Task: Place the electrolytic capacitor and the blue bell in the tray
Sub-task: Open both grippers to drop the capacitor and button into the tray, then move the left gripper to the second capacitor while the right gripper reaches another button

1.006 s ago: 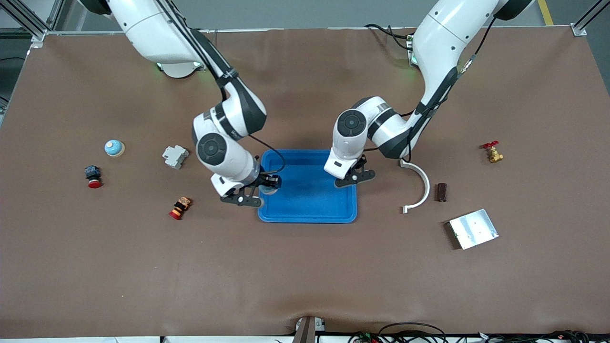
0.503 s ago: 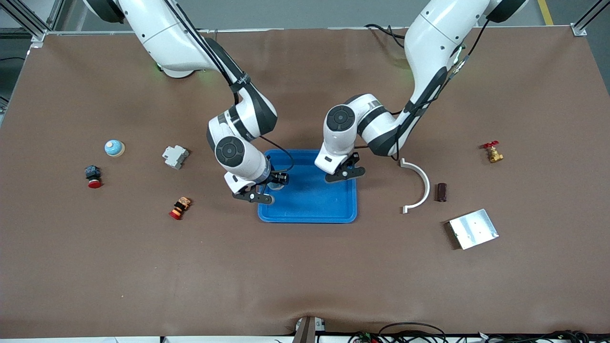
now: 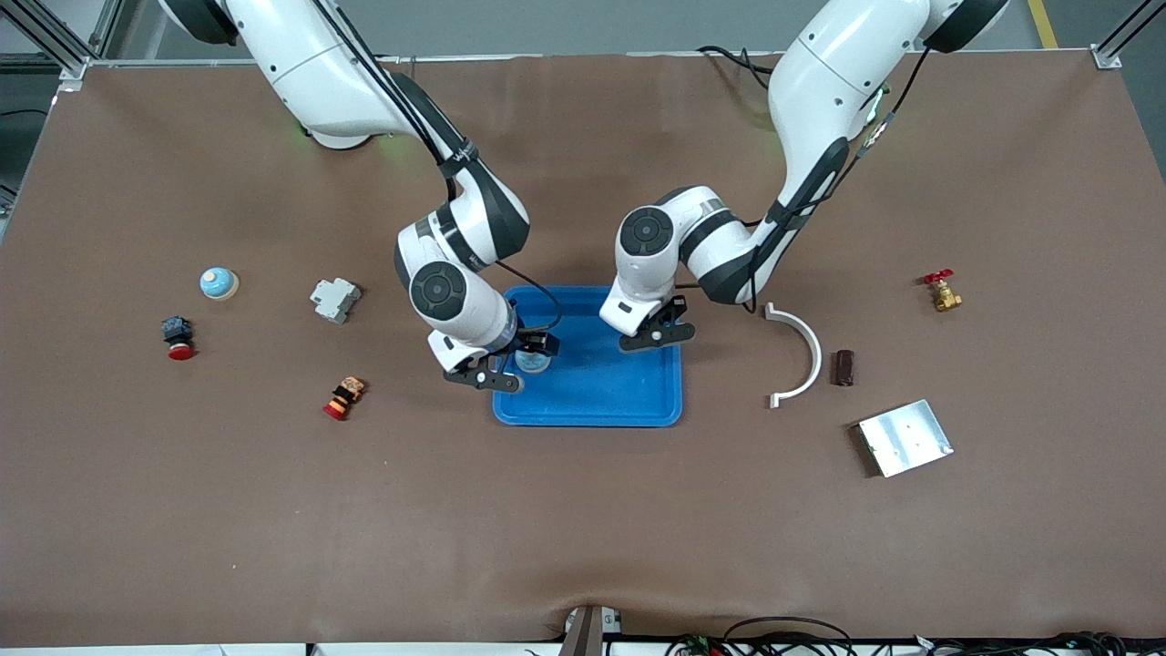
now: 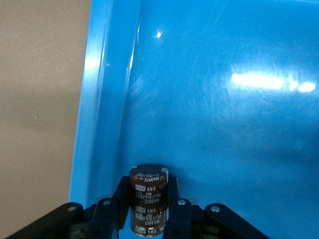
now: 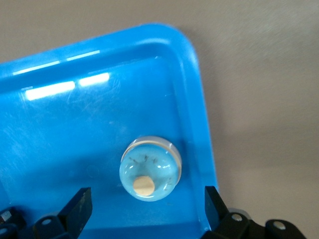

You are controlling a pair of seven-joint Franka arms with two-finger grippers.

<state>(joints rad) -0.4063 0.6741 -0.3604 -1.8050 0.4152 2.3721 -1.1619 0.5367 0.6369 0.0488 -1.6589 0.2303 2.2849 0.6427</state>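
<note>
Blue bell [image 5: 150, 169] sits dome-up in tray [image 3: 629, 401], right by rim at right arm's end, button on top facing up. Right tool [image 3: 510, 363] hangs over it, fingers spread wide, not touching. Left tool [image 4: 148, 211] clamped on electrolytic capacitor [image 4: 148, 198], long axis running along fingers, low over tray near rim at left arm's end. Second blue bell [image 3: 219, 283] out on counter [image 3: 583, 510], well apart. White curved bracket [image 3: 800, 353] and dark cylinder [image 3: 844, 367] beside tray, neither blocking.

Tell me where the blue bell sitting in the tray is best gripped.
Across its round lower rim, from straight above: the blue bell stands upright, knob up, beside the tray wall. Right hand hangs open over it; left hand holds the capacitor over the tray.
</note>
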